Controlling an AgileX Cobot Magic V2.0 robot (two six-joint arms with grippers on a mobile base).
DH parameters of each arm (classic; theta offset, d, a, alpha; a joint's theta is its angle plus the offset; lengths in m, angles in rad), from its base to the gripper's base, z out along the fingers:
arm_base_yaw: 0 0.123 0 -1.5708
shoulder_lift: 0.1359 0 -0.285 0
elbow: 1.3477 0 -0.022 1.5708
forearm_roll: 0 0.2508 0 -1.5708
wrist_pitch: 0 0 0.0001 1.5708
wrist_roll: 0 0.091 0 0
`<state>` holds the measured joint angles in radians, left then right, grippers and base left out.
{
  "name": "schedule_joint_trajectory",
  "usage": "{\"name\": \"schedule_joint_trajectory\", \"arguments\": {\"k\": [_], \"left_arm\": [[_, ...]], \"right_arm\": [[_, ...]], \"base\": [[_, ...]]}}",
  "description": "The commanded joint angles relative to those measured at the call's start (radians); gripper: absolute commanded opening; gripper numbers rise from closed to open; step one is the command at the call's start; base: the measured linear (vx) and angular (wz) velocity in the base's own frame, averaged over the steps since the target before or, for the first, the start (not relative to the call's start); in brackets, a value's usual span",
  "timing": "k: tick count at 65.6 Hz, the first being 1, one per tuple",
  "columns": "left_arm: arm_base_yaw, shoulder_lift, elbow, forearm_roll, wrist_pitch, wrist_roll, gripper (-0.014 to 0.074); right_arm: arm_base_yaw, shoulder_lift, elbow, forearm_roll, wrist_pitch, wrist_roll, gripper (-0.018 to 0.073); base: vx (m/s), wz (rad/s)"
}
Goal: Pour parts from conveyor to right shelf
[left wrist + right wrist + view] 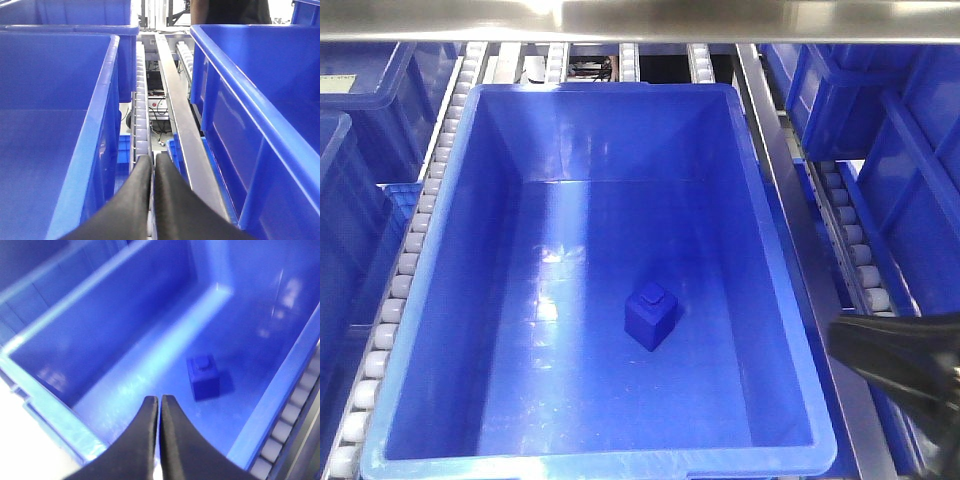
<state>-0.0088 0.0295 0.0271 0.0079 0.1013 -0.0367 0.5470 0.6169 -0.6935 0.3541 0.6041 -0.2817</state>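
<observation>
A small blue cube part (pixel 651 314) with a stud on top lies on the floor of a large blue bin (pixel 470 140) on the right shelf's roller rails (pixel 410 250). The right wrist view looks down into that bin and shows the cube (pixel 204 376) ahead of my right gripper (pixel 158 401), which is shut and empty, hovering just outside the bin's right edge. A black part of the right arm (pixel 905 365) shows at the lower right. My left gripper (pixel 152 162) is shut and empty, over a roller rail (pixel 141 100) between two blue bins. The conveyor is out of view.
More blue bins stand left (pixel 350 70) and right (pixel 880 90) of the central one. A steel rail (pixel 790 200) runs along its right side, a steel beam (pixel 640 20) crosses above. Cables and equipment (pixel 157 107) show below the rack.
</observation>
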Motion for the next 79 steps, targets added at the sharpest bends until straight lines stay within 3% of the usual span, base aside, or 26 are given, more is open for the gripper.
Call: {"name": "schedule_joint_trajectory", "arguments": {"k": [1, 9, 15, 34, 45, 79], "left_arm": [[-0.005, 0.016, -0.020, -0.008, -0.079, -0.008, -0.0006], [-0.005, 0.016, -0.020, -0.008, -0.079, -0.008, -0.0006], [-0.005, 0.016, -0.020, -0.008, -0.079, -0.008, -0.0006], [-0.005, 0.016, -0.020, -0.008, -0.079, -0.008, -0.0006], [-0.005, 0.016, -0.020, -0.008, -0.079, -0.008, -0.0006], [-0.005, 0.016, -0.020, -0.008, -0.079, -0.008, -0.0006]], "right_arm": [[-0.001, -0.026, -0.025, 0.011, -0.033, 0.000, -0.0008], [-0.005, -0.061, -0.025, 0.011, 0.021, -0.001, -0.0008], [-0.056, -0.103, -0.025, 0.007, 0.046, -0.001, -0.0008], [-0.405, -0.219, -0.025, -0.075, 0.038, -0.069, -0.0008], [-0.531, -0.284, 0.044, -0.075, -0.019, -0.044, -0.0008], [-0.539, -0.343, 0.354, -0.074, -0.309, -0.057, -0.0008]], "base": [[0.00, 0.00], [0.00, 0.00], [0.00, 0.00], [0.00, 0.00], [0.00, 0.00], [0.00, 0.00]]}}
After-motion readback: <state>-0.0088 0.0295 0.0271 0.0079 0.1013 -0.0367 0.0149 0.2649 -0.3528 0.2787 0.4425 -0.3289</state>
